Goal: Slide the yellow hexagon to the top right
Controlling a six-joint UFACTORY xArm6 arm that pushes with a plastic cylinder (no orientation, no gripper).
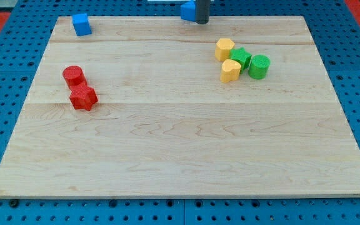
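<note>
Eight small plastic blocks sit on the pale wooden board (pixel 180 144). My tip (pixel 202 22), the lower end of the dark rod, stands at the view's top edge of the board, touching or just beside a blue block (pixel 188 10) on its left whose shape is cut off by the frame. There are no jaws on this rod, so nothing is held; it only pushes.

Task block: the yellow hexagon (pixel 224 49) lies just below my tip and slightly to its right, at the top-left of a tight cluster. Touching or nearly touching it, further from the tip, is a green block (pixel 240 57) of unclear shape. Below that pair is a yellow heart-like block (pixel 230 70), and a green cylinder (pixel 259 66) closes the cluster on the far right.

Far to the tip's left: a blue cube (pixel 81 24) near the top corner; lower down, a red cylinder (pixel 73 76) touching a red star-like block (pixel 83 97).

Risks, as judged:
- Pushing the hexagon straight right drives it into the green block, dragging the cluster along.
- Off-centre contact on a flat face may spin the hexagon and let it slip off the tip.
- Descending from here, the rod could nudge the adjacent blue block.
- The goal corner is near the board edge; overshoot could send it off.
</note>
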